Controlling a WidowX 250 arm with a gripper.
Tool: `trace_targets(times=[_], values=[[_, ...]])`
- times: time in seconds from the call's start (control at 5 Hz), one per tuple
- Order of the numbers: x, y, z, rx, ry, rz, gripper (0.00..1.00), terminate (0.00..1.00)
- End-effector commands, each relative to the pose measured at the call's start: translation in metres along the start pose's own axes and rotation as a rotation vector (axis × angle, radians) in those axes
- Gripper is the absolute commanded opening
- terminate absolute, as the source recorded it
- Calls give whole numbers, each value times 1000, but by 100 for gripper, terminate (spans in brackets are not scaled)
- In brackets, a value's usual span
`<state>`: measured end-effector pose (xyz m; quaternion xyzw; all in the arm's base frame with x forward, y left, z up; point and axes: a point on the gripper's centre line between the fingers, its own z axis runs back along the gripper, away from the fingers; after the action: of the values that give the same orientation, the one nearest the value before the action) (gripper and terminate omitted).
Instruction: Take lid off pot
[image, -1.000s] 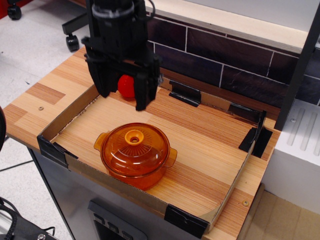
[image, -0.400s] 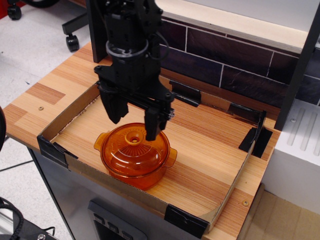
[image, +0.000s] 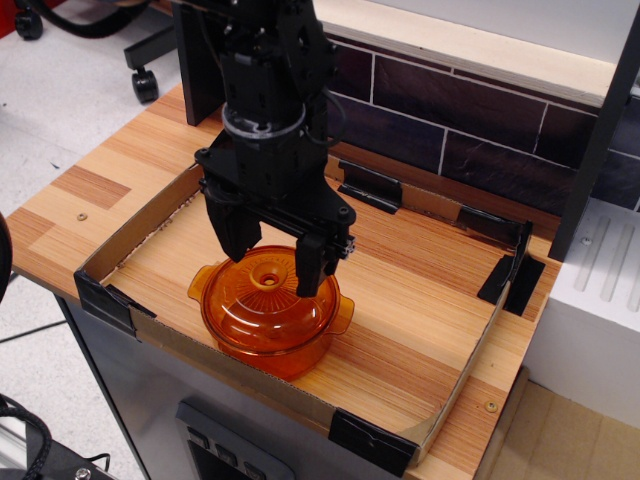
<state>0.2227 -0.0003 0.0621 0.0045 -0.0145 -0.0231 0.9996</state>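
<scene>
The black arm (image: 262, 90) reached straight down over the wooden worktop (image: 420, 300), its fingers (image: 310, 268) spread apart and holding nothing, straddling the lid's knob (image: 269, 272) from just above. The translucent orange pot (image: 270, 318) sat inside the cardboard tray (image: 130, 245), its domed lid (image: 268, 303) on top.

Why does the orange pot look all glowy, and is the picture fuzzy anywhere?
In observation.image, the pot and lid are see-through, so light passes through them and pale glints sit on the dome; the black tool is so dark its details blur together, and the whole view is slightly soft.
</scene>
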Motion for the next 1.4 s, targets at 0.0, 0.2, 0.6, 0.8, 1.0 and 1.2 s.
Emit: trace_targets(times=[0.0, 0.2, 0.6, 0.8, 1.0, 1.2], values=[[0, -1, -6, 21, -19, -16, 100, 0], [-16, -13, -17, 30, -19, -24, 0, 0], [-16, -12, -16, 20, -29, -4, 0, 0], [-6, -12, -7, 18, -15, 26, 0, 0], [5, -13, 14, -7, -4, 54, 0, 0], [22, -8, 39, -40, -10, 122, 0, 0]])
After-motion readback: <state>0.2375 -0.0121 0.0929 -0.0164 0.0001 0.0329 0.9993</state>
